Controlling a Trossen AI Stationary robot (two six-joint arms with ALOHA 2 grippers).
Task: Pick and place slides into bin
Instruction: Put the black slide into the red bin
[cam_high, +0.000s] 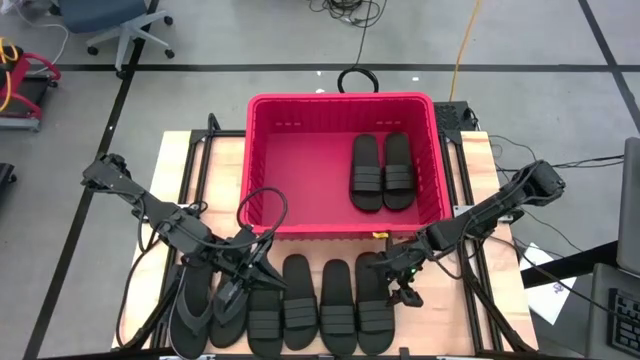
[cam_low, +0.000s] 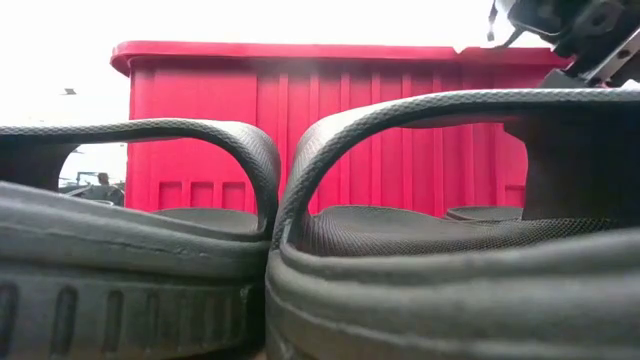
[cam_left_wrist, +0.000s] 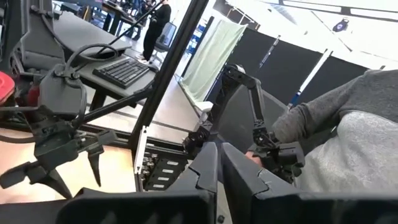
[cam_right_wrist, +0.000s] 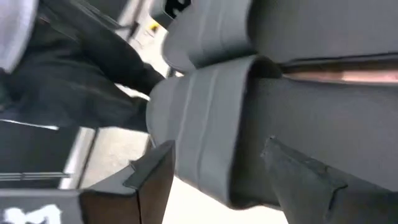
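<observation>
Slides (cam_high: 320, 305) of flat black rubber lie in a row on the near part of the table, in front of the bin (cam_high: 265, 175). Four of them have a wide ribbed band strap and sit side by side, nearly touching; in the low view their thick soles show grooved edges and a fine pebbled footbed under the arched bands. To the left of these four lie two dark grey thong flip-flops (cam_high: 190, 305), thinner and with a narrow Y strap. Two more banded slides (cam_high: 382, 172) rest side by side on the floor of the bin, toward its right wall.

That bin is a large red rectangular plastic basket with slatted, ribbed walls; a black cable loop shows behind its far edge. It stands on the pale wooden table (cam_high: 170, 165), between dark metal rails.

Over the rightmost slide of the row hangs the right gripper (cam_high: 402, 283), its fingers spread wide; the right wrist view shows the grey ribbed band lying between the two dark fingers, which stand apart from it. At the left end of the row, the left gripper (cam_high: 248, 268) is above the flip-flops, fingers pressed together with nothing between them.

Beyond the table, the left wrist view shows a person's grey sleeve (cam_left_wrist: 336, 134).
</observation>
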